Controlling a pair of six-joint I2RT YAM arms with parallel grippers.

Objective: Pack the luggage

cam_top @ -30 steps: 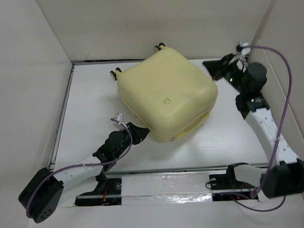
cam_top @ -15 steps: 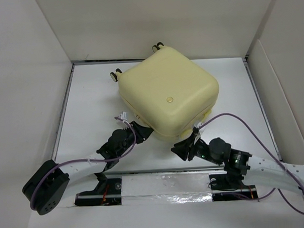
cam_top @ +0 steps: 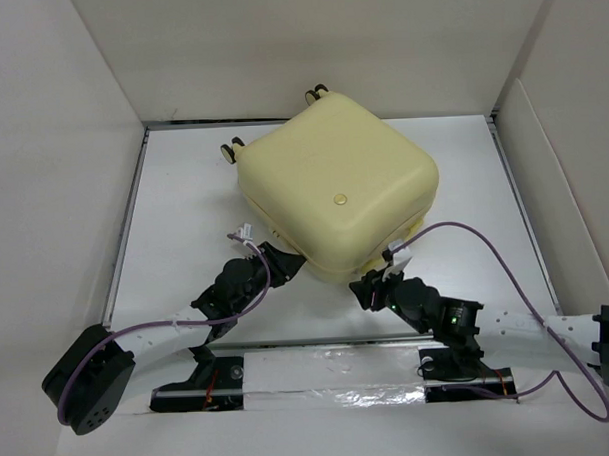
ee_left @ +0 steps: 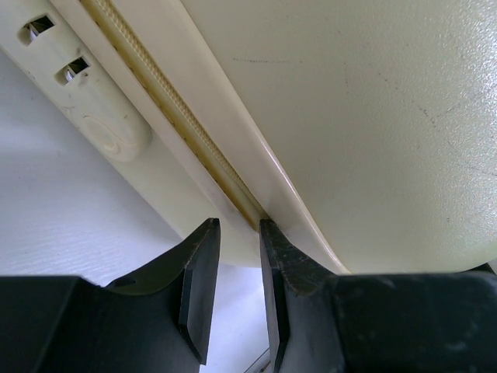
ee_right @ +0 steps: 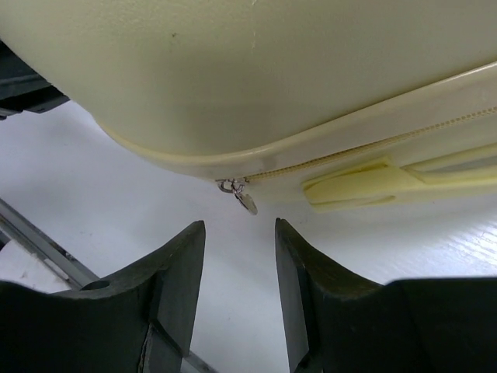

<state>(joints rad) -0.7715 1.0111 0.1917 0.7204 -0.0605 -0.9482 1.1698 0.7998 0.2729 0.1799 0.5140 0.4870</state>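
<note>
The left claw [ee_left: 237, 225] stands with only a narrow slit between its fingers, its tips right at the zipper seam [ee_left: 167, 116] on the near left corner of the suitcase [cam_top: 333, 187]; nothing shows between them. The right claw [ee_right: 239, 225] is held apart, and a small metal zipper pull [ee_right: 245, 199] hangs just beyond its gap at the near right corner. Both reach across a plain white worktop [cam_top: 183, 192], edged near the arm bases by a silvery taped strip [cam_top: 330, 372] and boxed in by bare off-white walls [cam_top: 308, 38]. The suitcase lies flat and shut in the middle of the worktop, turned at an angle. It is pale yellow with rounded corners, a round emblem [cam_top: 336, 200] on its shell and small wheels [cam_top: 229, 149] at the far edge.
</note>
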